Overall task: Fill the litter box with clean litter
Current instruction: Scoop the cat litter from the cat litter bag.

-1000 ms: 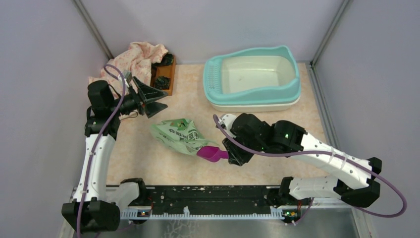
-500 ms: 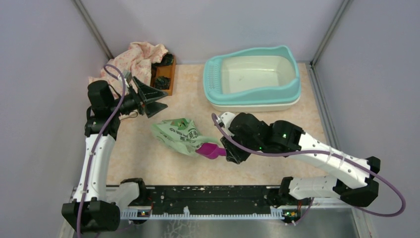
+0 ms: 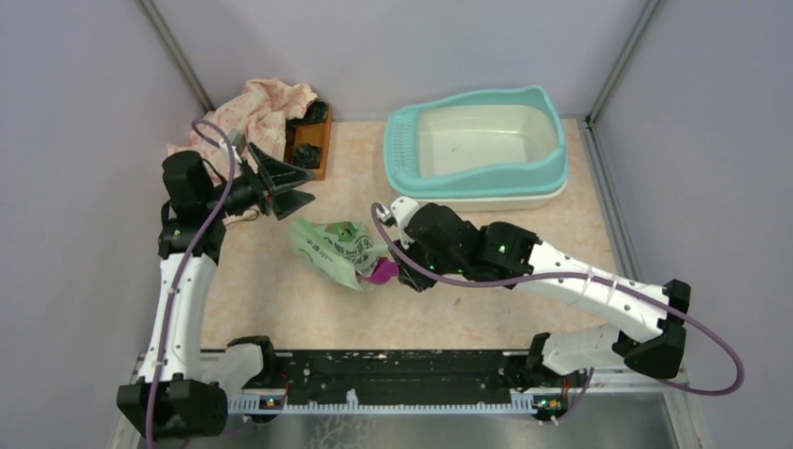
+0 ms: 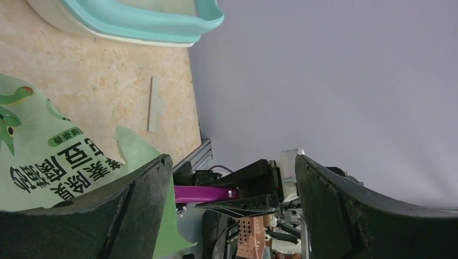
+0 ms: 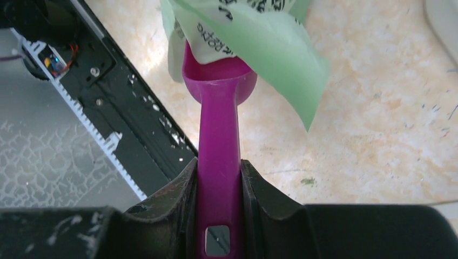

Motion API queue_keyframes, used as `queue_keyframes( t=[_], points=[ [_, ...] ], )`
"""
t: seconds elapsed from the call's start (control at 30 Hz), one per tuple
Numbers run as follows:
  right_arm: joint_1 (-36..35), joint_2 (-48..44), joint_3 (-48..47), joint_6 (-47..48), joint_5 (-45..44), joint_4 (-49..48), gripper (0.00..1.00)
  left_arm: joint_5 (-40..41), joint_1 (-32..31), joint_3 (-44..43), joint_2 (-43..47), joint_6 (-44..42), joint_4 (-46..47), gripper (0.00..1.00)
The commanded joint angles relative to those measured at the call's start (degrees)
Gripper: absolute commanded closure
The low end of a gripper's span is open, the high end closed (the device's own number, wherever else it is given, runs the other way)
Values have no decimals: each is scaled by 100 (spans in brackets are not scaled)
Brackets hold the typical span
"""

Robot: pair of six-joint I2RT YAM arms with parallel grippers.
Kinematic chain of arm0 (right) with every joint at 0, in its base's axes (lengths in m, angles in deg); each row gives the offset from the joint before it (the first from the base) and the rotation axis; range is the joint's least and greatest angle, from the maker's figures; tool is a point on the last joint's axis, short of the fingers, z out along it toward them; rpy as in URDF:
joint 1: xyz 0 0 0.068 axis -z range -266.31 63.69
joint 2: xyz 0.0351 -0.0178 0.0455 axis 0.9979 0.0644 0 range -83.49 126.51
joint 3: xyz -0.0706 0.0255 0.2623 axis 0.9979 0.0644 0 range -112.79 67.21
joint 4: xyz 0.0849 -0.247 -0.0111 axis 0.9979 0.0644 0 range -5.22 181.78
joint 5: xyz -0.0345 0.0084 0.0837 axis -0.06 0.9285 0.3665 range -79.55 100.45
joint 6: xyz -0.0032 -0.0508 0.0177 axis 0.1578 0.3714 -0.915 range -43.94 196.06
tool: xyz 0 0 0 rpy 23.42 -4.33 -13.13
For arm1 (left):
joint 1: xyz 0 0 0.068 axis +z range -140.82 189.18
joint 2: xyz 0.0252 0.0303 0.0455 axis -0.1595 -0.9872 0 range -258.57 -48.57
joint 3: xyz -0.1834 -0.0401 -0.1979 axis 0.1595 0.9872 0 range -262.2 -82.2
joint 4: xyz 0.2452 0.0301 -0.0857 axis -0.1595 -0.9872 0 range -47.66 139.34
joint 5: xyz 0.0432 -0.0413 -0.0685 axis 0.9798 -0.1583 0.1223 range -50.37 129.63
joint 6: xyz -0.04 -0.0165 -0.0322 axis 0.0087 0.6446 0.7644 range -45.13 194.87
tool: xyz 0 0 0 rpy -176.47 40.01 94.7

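Beige table, grey walls: right gripper clamped on purple scoop handle, shifted left from a second ago, bowl now inside green bag mouth, Chinese print clear enough to read; left gripper gaping just beside bag; litter box at far edge, right.

The green bag hides the tip of the purple scoop.

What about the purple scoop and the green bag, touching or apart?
Touching. Right wrist view: the scoop has its bowl tip tucked into the bag, plastic draped over its rim.
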Motion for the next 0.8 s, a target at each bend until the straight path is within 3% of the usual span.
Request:
queue_keyframes(
  t=[0.0, 0.17, 0.27, 0.37, 0.5, 0.63, 0.77],
  points=[
    [-62, -47, -503, 358, -682, -973, 100, 56, 121, -44, 138, -176, 161, 11],
    [-63, 119, -616, 686, -1154, -1290, 100, 146, 390, 172, 287, -267, 119, 11],
    [-62, 163, -348, 718, -1025, -1528, 100, 169, 509, 204, 332, -437, 2, 10],
    [-62, 94, 87, 666, -845, -1765, 100, 89, 558, 226, 269, -617, -58, 2],
    [-62, -41, 449, 642, -685, -1945, 100, 64, 623, 193, 84, -873, -398, 1],
    [-62, -96, 561, 624, -631, -1912, 100, -142, 693, 224, -123, -582, -419, 1],
    [-63, -135, 629, 593, -622, -1894, 100, 197, 692, -205, -362, -662, -1454, 1]
  ],
)
